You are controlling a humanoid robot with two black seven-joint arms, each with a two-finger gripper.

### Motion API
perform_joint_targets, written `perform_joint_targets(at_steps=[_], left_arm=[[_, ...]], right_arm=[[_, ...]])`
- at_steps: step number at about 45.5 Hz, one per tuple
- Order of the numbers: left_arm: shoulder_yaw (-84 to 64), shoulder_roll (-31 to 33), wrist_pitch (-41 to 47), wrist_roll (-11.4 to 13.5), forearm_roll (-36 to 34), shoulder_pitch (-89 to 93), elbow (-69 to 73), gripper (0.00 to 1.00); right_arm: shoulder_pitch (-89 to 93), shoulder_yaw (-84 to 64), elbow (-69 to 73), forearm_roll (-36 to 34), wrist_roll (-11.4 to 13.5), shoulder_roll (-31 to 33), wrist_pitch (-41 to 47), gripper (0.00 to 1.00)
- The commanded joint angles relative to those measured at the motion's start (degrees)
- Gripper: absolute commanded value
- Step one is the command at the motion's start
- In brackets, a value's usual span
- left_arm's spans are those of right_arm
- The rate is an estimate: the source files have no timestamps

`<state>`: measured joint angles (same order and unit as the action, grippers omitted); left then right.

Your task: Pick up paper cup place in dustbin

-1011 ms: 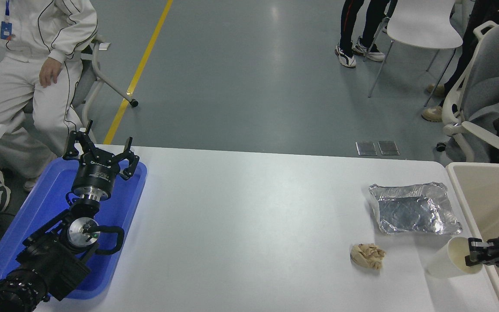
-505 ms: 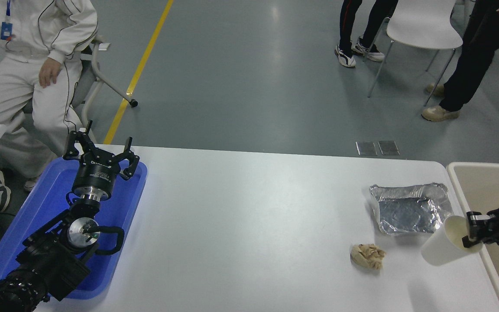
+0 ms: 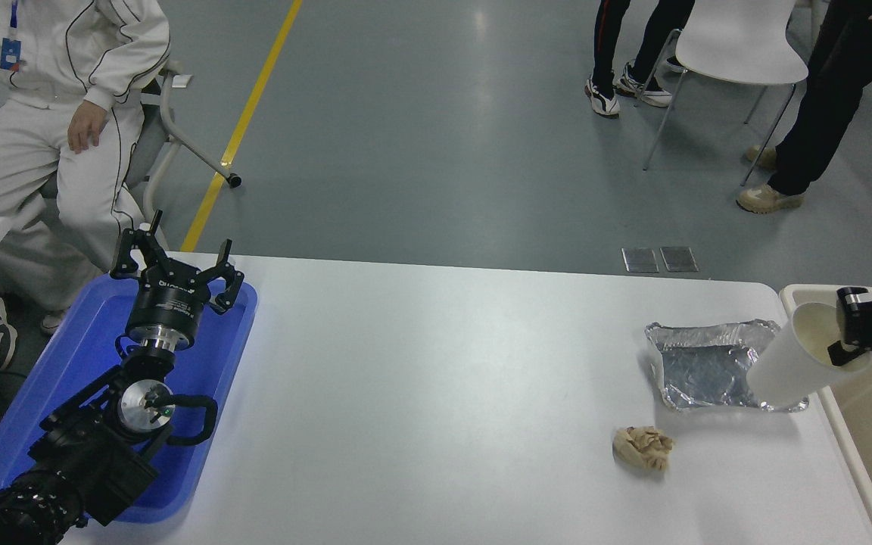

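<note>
Left gripper (image 3: 175, 266) rests spread over the blue tray (image 3: 42, 393). The right gripper (image 3: 848, 341) pinches the rim of the cup (image 3: 788, 367), white, tapered, cream inside, tilted above the foil tray (image 3: 701, 363) beside the bin (image 3: 852, 446).

I see my right gripper (image 3: 852, 333) now higher and farther back than a second ago, carrying the paper cup (image 3: 795, 362) tilted across the foil tray's (image 3: 697, 363) right end, beside the dustbin (image 3: 848, 424).
</note>
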<state>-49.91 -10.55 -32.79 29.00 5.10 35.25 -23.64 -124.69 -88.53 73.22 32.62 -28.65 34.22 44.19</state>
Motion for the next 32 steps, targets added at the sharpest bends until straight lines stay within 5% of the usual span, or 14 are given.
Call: perform_joint_targets(at_steps=[1,32], left_arm=[[-0.01,0.00,0.00,0.00,0.00,0.00,0.00,1.00],[-0.01,0.00,0.00,0.00,0.00,0.00,0.00,1.00]], right_arm=[[-6.00,-0.94,0.96,0.96,0.00,-0.74,0.81,0.00],[-6.62,-4.02,0.17,1.48,0.09,1.20,0.81,0.00]])
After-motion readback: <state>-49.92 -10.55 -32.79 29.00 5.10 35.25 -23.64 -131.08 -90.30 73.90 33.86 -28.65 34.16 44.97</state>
